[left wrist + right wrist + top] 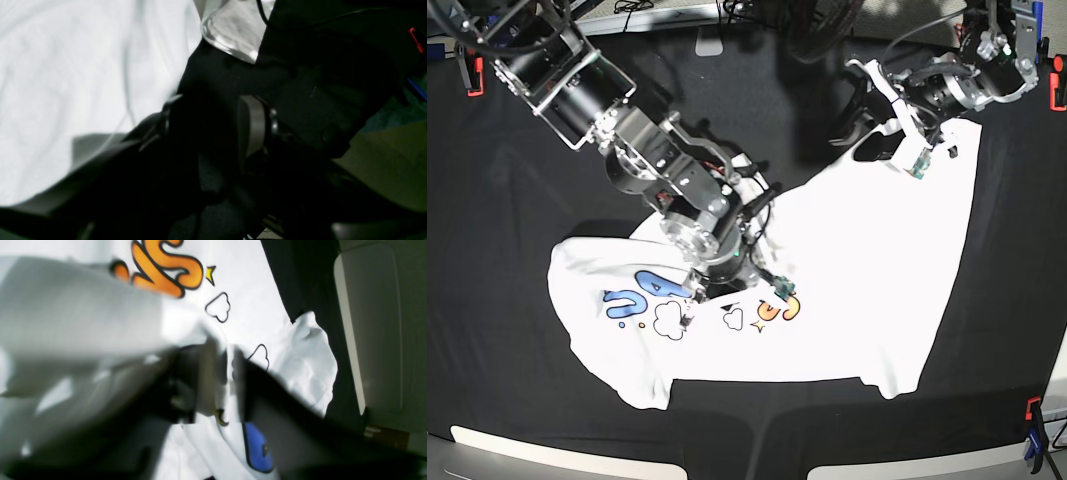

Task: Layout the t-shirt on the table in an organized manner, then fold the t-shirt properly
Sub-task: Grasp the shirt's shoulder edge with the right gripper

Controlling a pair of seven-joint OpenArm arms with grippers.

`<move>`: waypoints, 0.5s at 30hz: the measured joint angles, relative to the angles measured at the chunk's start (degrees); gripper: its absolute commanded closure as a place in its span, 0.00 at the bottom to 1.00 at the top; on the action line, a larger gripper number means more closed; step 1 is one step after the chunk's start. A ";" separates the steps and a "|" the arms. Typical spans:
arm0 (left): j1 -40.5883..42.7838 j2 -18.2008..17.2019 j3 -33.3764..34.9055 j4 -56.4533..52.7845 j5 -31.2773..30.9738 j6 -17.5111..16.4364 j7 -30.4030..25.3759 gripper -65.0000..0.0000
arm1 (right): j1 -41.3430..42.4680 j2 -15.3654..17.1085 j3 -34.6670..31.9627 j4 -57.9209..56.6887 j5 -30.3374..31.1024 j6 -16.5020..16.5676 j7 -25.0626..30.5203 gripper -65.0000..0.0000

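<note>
The white t-shirt [857, 260] lies print-up on the black table [527, 380], partly spread, with its left part still bunched. My right gripper [699, 290] is above the shirt's middle by the printed letters. In the right wrist view the gripper [218, 380] is partly open at a raised fold of the t-shirt [300, 350], with orange letters and clouds beyond. My left gripper [867, 135] hangs at the shirt's far right corner. In the left wrist view the gripper [210, 123] is open over black cloth, with the t-shirt [66, 83] to its left.
Red clamps sit on the table's edges at the far left [473, 75], far right [1057, 90] and near right [1031, 410]. A red clamp [416, 39] also shows in the left wrist view. A pale panel [370, 330] lies past the table's edge.
</note>
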 measured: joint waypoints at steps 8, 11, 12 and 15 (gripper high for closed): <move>0.00 0.00 0.00 0.00 0.02 0.00 0.00 0.64 | -0.57 -3.13 -0.02 4.48 -2.75 -0.46 -3.19 0.51; 0.02 0.02 0.00 0.00 0.02 0.00 0.02 0.64 | -1.79 -3.04 0.00 11.41 -2.80 -0.63 -5.14 0.51; 0.02 0.02 0.00 0.00 0.02 0.00 0.00 0.64 | -2.78 -2.99 0.04 14.01 -2.75 -0.48 -6.36 0.51; 0.02 0.00 -0.02 0.00 0.02 0.00 0.02 0.64 | -7.80 -2.62 0.04 20.65 -2.58 0.09 -8.94 0.51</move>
